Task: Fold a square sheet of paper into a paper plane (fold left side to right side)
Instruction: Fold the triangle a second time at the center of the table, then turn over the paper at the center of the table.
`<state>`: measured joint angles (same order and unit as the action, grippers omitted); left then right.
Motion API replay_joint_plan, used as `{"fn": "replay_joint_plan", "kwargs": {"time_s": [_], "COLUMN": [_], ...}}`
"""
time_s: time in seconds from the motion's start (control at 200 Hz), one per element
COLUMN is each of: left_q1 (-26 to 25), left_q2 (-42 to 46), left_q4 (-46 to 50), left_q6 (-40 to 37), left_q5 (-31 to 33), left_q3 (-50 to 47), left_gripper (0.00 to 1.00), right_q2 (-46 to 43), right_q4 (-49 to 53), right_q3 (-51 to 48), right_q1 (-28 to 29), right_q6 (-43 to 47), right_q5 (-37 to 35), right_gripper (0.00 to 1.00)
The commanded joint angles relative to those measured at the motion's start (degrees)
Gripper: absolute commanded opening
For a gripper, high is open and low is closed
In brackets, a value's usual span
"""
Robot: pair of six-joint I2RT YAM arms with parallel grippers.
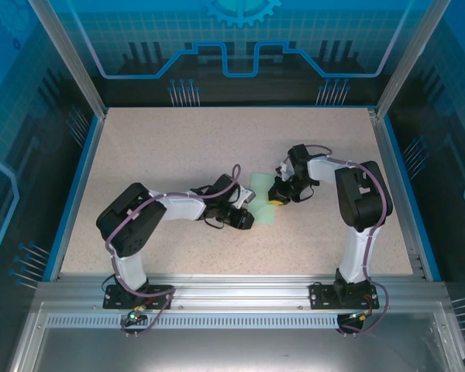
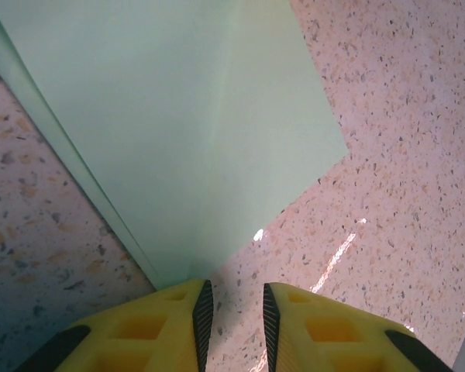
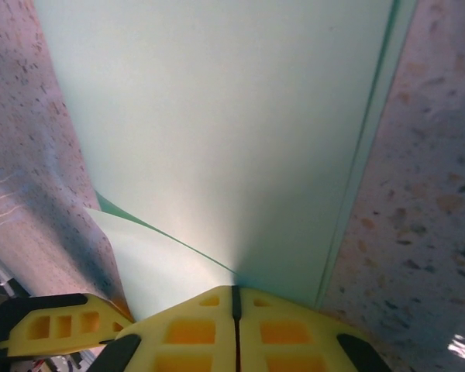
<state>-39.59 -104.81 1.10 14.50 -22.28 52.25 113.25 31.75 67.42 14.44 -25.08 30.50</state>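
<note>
- Near the middle of the speckled surface (image 1: 178,155), a little right of centre: the square sheet of paper (image 1: 262,194), pale mint green, lying mostly flat between the two wrists.
- Left arm (image 1: 178,205) stretched low from the left, right arm (image 1: 360,194) bent over from the right, both ending at the sheet.
- On the sheet, seen from the left wrist: a faint crease up the middle, a doubled edge along one side, one corner ending right at the yellow fingers.
- Seen from the right wrist: one layer raised off the layer beneath, with a dark line of shadow between. Judged as mid-fold, flap up and not yet laid over.
- Right gripper (image 3: 234,298): fingers pressed together, the raised paper running straight into them, apparently pinching that edge.
- Left gripper (image 2: 234,302): fingers slightly parted, bare surface in the gap, nothing held, tips just at the sheet's near corner.
- To do the step well: carry the pinched edge across in a low arc, without tugging, to avoid dragging the lower layer.
- Press down with the left gripper on the corner or crease line as an anchor before laying the flap.
- Match edge to edge before letting go, then press along the fold from the middle outward.
- Likely risk: thin paper buckling or skating sideways on this smooth surface under any sideways pull.
</note>
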Motion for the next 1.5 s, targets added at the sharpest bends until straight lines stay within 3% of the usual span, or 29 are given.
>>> {"fn": "replay_joint_plan", "kwargs": {"time_s": [0.0, 0.1, 0.32, 0.5, 0.735, 0.85, 1.166, 1.396, 1.496], "left_q1": [-0.24, -0.13, 1.68, 4.87, 5.73, 5.76, 5.76, 5.73, 5.75], "left_q2": [-0.50, 0.96, 10.49, 15.96, 6.48, -0.86, -11.10, -12.79, -11.51], "left_q4": [11.37, 11.47, 12.87, 11.21, 7.63, 7.64, 8.14, 9.02, 10.32], "left_q6": [1.32, 1.34, 1.40, 2.92, 4.85, 4.66, 4.35, 4.11, 3.52], "left_q5": [1.04, 0.38, -1.21, -1.69, -2.16, -2.37, -4.62, -4.04, -1.34], "left_q3": [-3.80, -3.69, -2.64, -0.83, 8.26, 13.77, 21.59, 23.59, 23.14], "left_gripper": [0.29, 0.29, 0.35, 0.56, 0.65, 0.65, 0.55, 0.24, 0.17], "right_q2": [2.06, 0.87, -4.07, -8.32, -14.69, -16.25, -17.46, -17.02, -16.53], "right_q4": [-3.22, -5.45, -9.04, -8.02, -8.75, -9.57, -10.24, -10.63, -11.18], "right_q3": [-1.97, -2.52, -2.37, -2.32, -7.11, -10.11, -13.98, -14.51, -14.43], "right_q1": [-2.52, -3.74, -6.15, -9.20, -10.46, -10.45, -10.44, -10.43, -10.17], "right_q6": [1.14, 1.90, 3.11, 4.25, 4.95, 4.78, 4.78, 4.49, 4.15], "right_q5": [0.99, 5.36, 13.01, 13.31, 10.20, 10.13, 11.00, 11.90, 12.63], "right_gripper": [0.08, 0.12, 0.30, 0.42, 0.60, 0.63, 0.62, 0.62, 0.63]}}
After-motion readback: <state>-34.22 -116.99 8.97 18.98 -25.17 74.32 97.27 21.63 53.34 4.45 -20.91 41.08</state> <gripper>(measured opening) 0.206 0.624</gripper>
